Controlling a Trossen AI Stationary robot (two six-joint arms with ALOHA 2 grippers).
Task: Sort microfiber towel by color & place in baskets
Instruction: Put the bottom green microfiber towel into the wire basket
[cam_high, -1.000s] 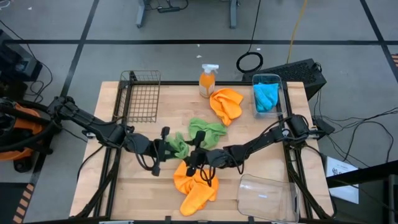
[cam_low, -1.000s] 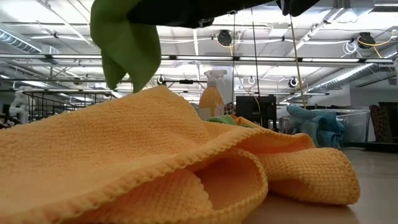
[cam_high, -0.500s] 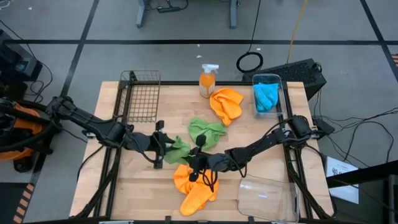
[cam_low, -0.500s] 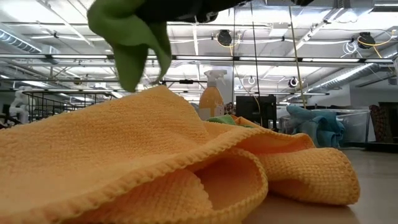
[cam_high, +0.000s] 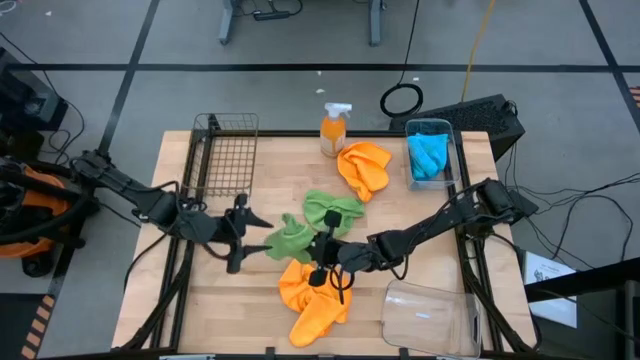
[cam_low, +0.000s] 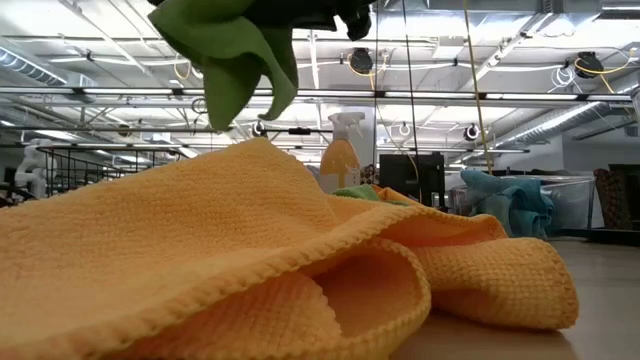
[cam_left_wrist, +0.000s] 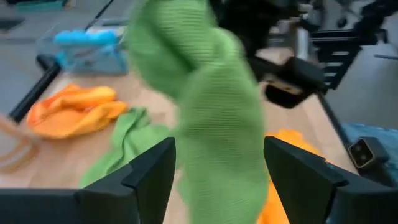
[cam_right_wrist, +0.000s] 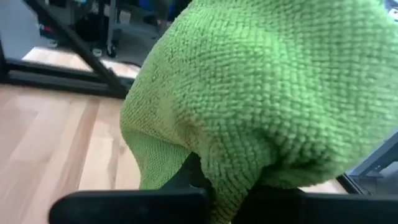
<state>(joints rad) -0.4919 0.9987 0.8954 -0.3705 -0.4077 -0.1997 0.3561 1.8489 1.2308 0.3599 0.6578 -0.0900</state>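
A: Both tools on the green towel (cam_high: 291, 238)?
B: No, only right tool (cam_high: 322, 250) clamped on it above the counter (cam_high: 220, 300); a pull could tear it free, missing the wire basket (cam_high: 226, 152)

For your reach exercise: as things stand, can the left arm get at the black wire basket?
Probably yes: the wire basket stands open-topped on the left arm's side with bare table between, and the left gripper is empty.

wire basket (cam_high: 226, 153) back-left on table (cam_high: 190, 310) | spray bottle (cam_high: 334, 129) back-centre | tub (cam_high: 433, 153) back-right, towel (cam_high: 428, 155) inside | second tub (cam_high: 427, 316) front-right | loose towels mid-table between arms
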